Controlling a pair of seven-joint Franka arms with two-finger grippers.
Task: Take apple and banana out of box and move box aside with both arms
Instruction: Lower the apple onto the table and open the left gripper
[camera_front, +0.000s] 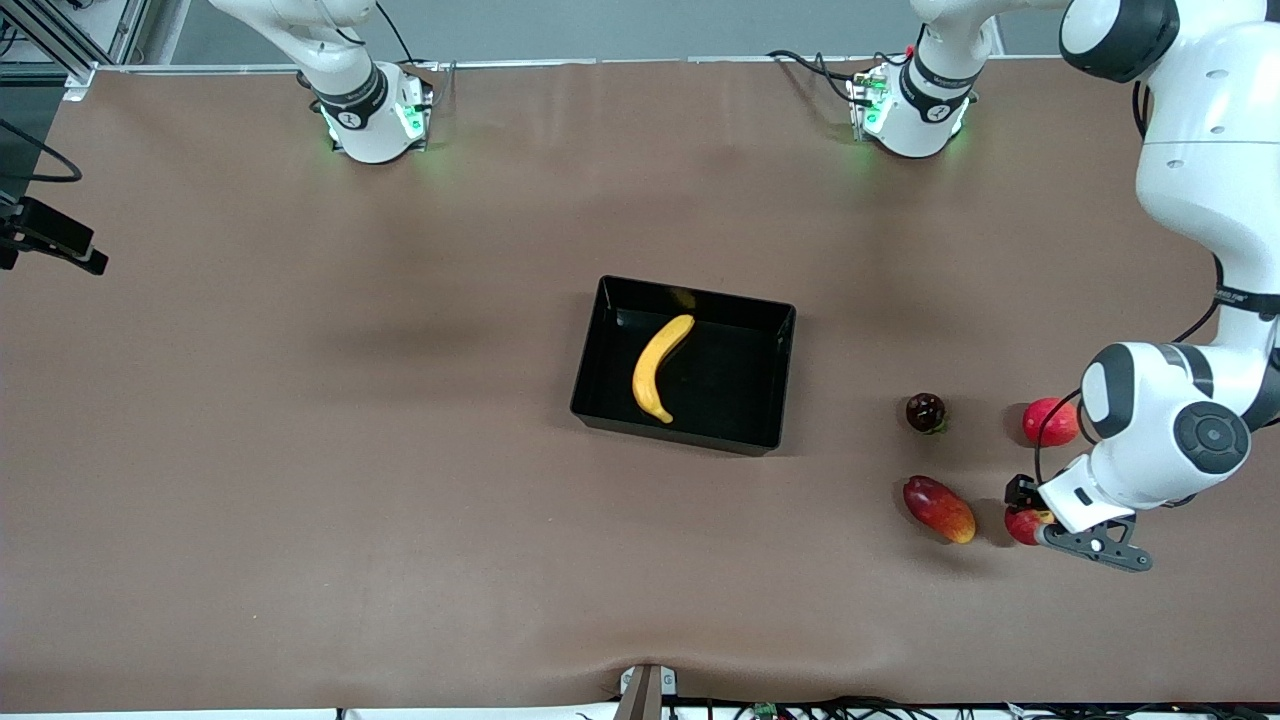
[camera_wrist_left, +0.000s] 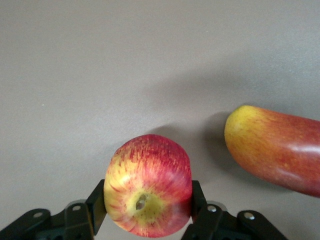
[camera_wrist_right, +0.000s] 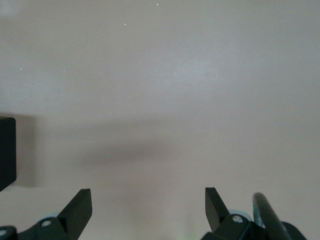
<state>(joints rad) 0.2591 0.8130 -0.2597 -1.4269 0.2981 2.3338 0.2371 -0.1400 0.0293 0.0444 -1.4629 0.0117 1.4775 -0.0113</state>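
Front view: left gripper (camera_front: 1030, 524) is low at the left arm's end of the table, fingers closed on the apple (camera_front: 1022, 524); apple is out of the box (camera_front: 778, 372), just beside the mango (camera_front: 939, 509); a plain red fruit (camera_front: 1049, 421) and a dark fruit (camera_front: 925, 412) lie farther from the camera than that pair; can't tell from here whether the apple is touching the table yet. Banana (camera_front: 660, 367) lies in the box, mid-table, long axis running diagonally, darker tip at the end nearer the camera; only the right arm's base and gripper show, its gripper at the left edge of the frame.

Left wrist view: jaws about half closed, one pad on each side of the apple (camera_wrist_left: 147, 186), stem dimple facing the camera; mango (camera_wrist_left: 275, 148) near it but apart; bare table (camera_wrist_left: 125, 65) fills the rest.

Right wrist view: right gripper (camera_wrist_right: 148, 207) wide open, holding nothing, waiting over bare table; a black edge, probably the box corner (camera_wrist_right: 7, 152), sits off to one side of the jaws, not between them.

Judgement: release is the step in hand; then the banana; right arm looks the freer one, and the jaws should cross the banana's long axis, not run along it.
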